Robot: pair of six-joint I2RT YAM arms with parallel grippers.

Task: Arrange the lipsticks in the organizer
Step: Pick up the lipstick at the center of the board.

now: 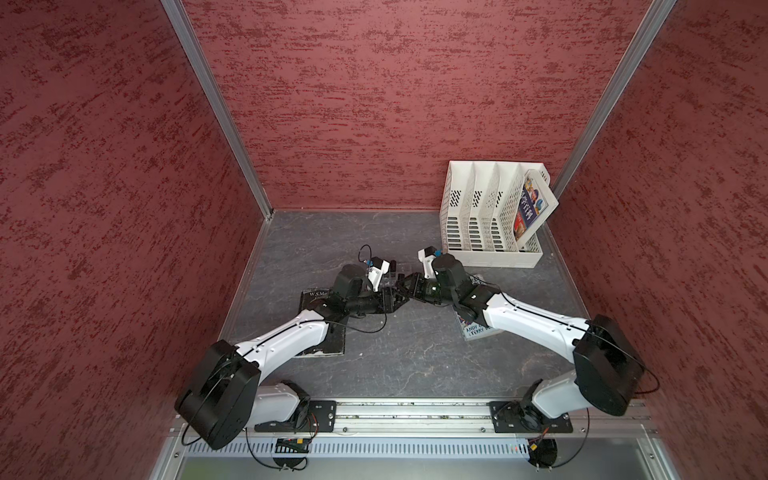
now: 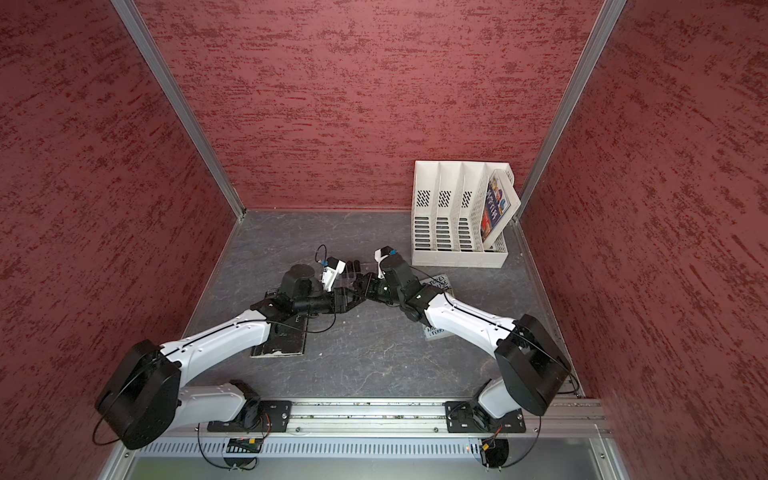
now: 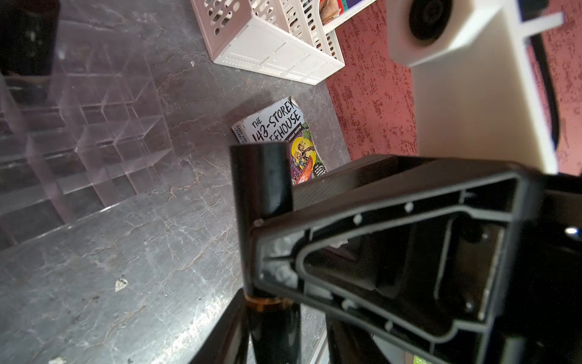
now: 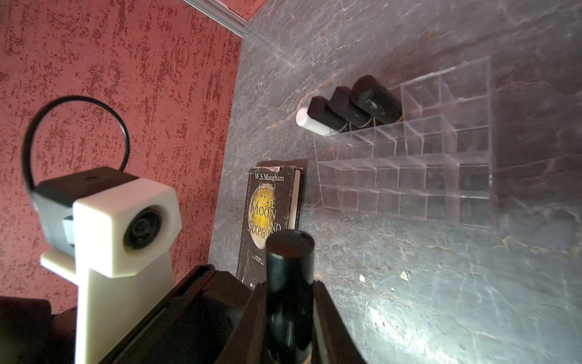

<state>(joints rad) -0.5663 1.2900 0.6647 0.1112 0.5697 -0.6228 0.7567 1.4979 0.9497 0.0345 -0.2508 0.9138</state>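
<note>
- We count four of the five lipsticks already standing in the clear acrylic organizer with its grid of square cells [image 4: 456, 157]. The white cylindrical lipstick tube [image 4: 310, 121] is at the end, and three glossy black lipstick tubes [image 4: 349, 108] stand right beside it in the same outer row.
- Their tops stick out above the cell walls. The rest of the cells look empty to us.
- The fifth lipstick, a glossy black tube with a thin gold band [image 4: 288, 277], is not in any cell. It is held in the air above the grey marbled bench [image 4: 409, 299], near the organizer.
- The right gripper [image 4: 289, 293] has its jaws pinching this fifth lipstick around the middle.
- The left gripper [image 3: 280, 334] has its jaws on either side of the tube's lower end. They are not gripping it yet.
- We judge this to be a hand-over between the arms, so the task looks about four fifths done.
- What is left is to settle the grip, carry the fifth lipstick over a free cell and lower it in upright.
- We see no other tube loose on the bench, though the arms hide part of it.
</note>
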